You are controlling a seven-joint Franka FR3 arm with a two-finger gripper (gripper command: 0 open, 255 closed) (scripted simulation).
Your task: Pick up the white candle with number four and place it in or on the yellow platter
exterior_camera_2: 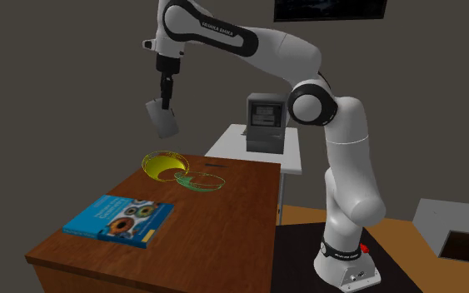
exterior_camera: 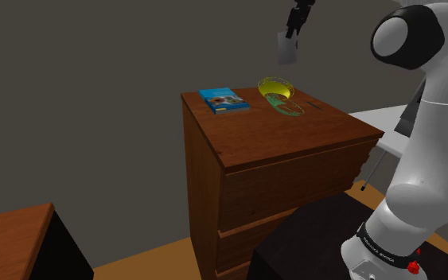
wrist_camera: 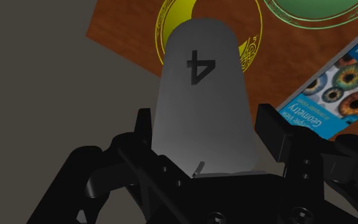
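Black two-finger gripper comes first: its fingers pinch the lower sides of a pale grey-white, round-topped slab candle marked with a dark 4. The candle hangs in the air high above the yellow ring-rimmed platter, touching nothing but the fingers. Seen along the hand, the candle's rounded end covers the platter's middle, so it looks roughly lined up over its target. Right against the platter lies a green-rimmed dish. Well apart from the platter lies a blue book with eyes printed on its cover. All three rest on the brown wooden chest of drawers that carries the platter.

The step in hand appears to be carrying and lowering. To do it well, the arm should descend straight over the platter's centre — keeping off the side where the green dish sits — and hold its clamp until the candle's end meets the platter. Released from high up, the tall slab would likely topple or bounce out.
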